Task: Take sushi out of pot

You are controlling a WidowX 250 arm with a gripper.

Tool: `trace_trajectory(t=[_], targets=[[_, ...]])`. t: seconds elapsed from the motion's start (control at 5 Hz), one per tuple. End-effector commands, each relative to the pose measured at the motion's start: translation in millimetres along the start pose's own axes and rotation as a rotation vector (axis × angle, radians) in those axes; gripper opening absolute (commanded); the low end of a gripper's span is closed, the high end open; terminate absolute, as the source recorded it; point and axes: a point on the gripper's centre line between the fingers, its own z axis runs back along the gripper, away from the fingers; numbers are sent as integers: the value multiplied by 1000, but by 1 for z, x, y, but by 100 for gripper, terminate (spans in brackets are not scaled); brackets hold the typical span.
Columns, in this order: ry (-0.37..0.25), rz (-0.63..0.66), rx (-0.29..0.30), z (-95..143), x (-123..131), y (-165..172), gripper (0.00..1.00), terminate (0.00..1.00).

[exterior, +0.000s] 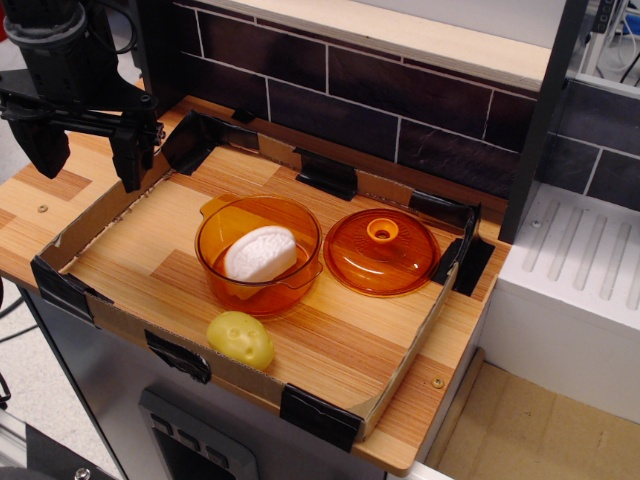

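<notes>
The white ridged sushi [259,253] lies inside the transparent orange pot [258,254], which stands in the middle of the wooden tray. My black gripper [86,155] hangs at the upper left, above the tray's left edge, well apart from the pot. Its two fingers [130,160] point down with a wide gap between them and nothing held.
The orange domed lid with a knob [381,250] lies right of the pot. A yellow lumpy toy [240,339] sits by the tray's front wall. Low cardboard walls [100,215] with black tape corners ring the tray. A dark brick wall [400,100] stands behind.
</notes>
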Motion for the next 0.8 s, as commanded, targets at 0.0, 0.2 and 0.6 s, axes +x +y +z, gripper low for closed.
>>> trace_trajectory(t=[0.0, 0.2, 0.6], targets=[[0, 0, 0, 0, 0, 0, 100, 0], [-29, -105, 28, 4, 9, -13, 100, 0], [-35, -226, -41, 31, 14, -52, 100, 0]])
